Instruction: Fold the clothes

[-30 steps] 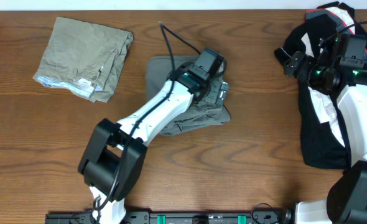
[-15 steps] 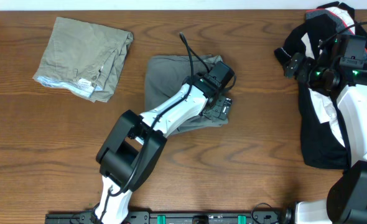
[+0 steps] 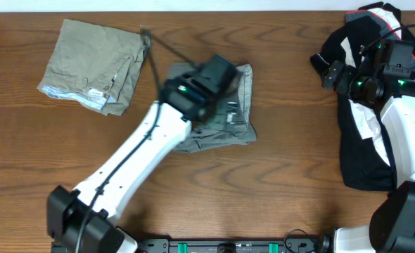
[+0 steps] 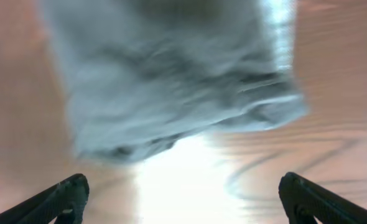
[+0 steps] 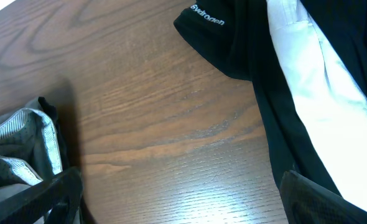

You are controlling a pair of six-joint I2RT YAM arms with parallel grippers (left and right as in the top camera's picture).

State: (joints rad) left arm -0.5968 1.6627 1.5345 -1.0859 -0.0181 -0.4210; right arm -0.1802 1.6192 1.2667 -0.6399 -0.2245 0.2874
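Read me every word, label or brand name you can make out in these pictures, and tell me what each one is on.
"Hydrogen": small white lettering near an edge of the black top, right wrist view.
Khaki shorts: a pale patch at the folded edge, too small to read.
Grey shorts: no text visible; the left wrist view is blurred.

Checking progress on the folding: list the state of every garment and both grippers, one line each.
grey shorts: folded into a compact, slightly rumpled bundle, lying flat.
khaki shorts: folded, lying flat, apart from the others.
black top: unfolded, in a crumpled heap.
left gripper: open, empty, above the grey shorts.
right gripper: open, empty, at the black top's edge.
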